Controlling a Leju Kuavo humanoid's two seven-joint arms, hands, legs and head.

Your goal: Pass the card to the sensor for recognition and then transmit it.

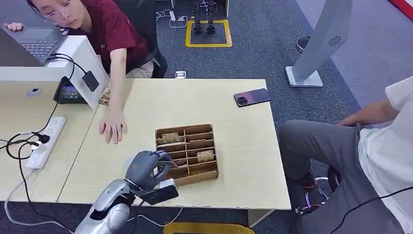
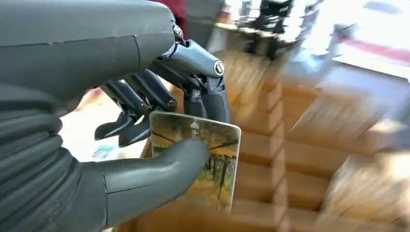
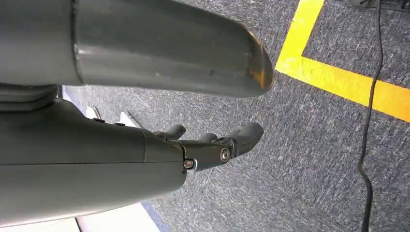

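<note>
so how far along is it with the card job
Done: the left hand has picked a yellow-brown picture card, pinched between thumb and fingers, beside the slotted wooden card box. In hand: the card is at the box. Left: passing it to the sensor, then handing it on. The right hand hangs open above the carpet.

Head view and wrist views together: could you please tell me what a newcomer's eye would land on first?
The left hand draws the eye first: it pinches a picture card between thumb and fingers, just over the near-left corner of the wooden slotted organizer. Next comes a person's hand resting flat on the table, left of the organizer, and a dark phone lying at the far right.
</note>
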